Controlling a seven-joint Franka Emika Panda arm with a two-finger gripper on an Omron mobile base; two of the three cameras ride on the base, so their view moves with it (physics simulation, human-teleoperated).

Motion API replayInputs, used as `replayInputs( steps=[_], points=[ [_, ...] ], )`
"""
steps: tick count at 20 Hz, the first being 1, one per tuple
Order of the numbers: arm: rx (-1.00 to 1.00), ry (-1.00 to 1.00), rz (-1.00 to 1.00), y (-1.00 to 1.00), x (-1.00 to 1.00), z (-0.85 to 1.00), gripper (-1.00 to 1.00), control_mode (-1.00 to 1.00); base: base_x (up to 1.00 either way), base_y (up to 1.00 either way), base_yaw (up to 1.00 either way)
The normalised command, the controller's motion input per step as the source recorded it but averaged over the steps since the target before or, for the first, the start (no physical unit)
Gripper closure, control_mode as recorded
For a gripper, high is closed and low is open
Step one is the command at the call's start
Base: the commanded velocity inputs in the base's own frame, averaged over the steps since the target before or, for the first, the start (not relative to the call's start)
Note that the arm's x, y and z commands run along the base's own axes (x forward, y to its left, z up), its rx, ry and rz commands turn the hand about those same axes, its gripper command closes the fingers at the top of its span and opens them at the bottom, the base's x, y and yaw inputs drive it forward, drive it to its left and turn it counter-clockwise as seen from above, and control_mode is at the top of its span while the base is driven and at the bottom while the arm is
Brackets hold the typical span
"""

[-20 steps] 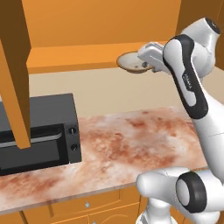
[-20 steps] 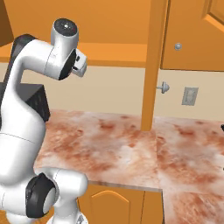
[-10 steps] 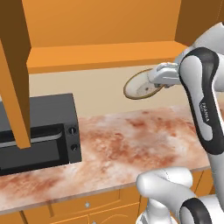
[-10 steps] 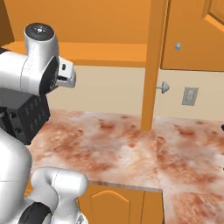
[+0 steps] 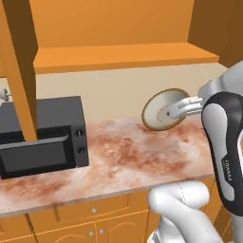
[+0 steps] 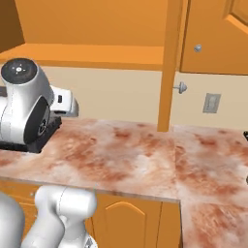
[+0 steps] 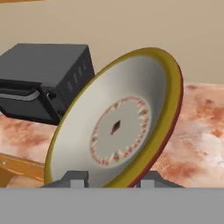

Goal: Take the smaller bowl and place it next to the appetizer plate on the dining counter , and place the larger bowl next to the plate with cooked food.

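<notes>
Closest to me the white arm rises from the base, and its pincer [image 5: 182,107] is clamped on the rim of the smaller bowl [image 5: 164,109], holding it up in the air above the bench [image 5: 128,159]. The bowl is tipped almost on edge, its cream inside facing out toward the room. From the hand view the smaller bowl [image 7: 118,129] shows its olive-yellow rim, a ring of red dots and 1 dark spot at the centre, with the 2 fingertips [image 7: 74,180] pinching the lower edge, 1 on each side of the rim.

Under it runs the pinkish-brown marbled top of the bench [image 6: 140,160], with orange cabinet doors [image 6: 131,225] below. Further left on that top sits a black microwave [image 5: 45,135], well apart from the bowl. An open orange cabinet door, seen nearly edge-on, crosses in front of the microwave. Behind everything is the beige wall [image 5: 118,92], with orange upper cabinets [image 5: 114,28] above and a wall outlet [image 6: 211,102] off to the right
</notes>
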Motion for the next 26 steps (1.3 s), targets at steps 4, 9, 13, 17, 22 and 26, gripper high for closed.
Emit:
replayInputs(
  steps=[4, 9, 13, 17, 22, 26],
  points=[
    [0.00, 0.00, 0.00, 0.00, 0.00, 0.00, 1.00, 1.00, -0.96, 0.09, 0.26],
    [0.00, 0.00, 0.00, 0.00, 0.00, 0.00, 1.00, 1.00, -0.68, 0.61, 0.44],
    [0.00, 0.00, 0.00, 0.00, 0.00, 0.00, 1.00, 1.00, -0.21, 0.69, 0.61],
    [0.00, 0.00, 0.00, 0.00, 0.00, 0.00, 1.00, 1.00, 0.00, 0.76, 0.74],
    [0.00, 0.00, 0.00, 0.00, 0.00, 0.00, 1.00, 1.00, 0.00, 0.76, 0.73],
    [0.00, 0.00, 0.00, 0.00, 0.00, 0.00, 1.00, 1.00, 0.02, 0.81, 0.68]
  ],
)
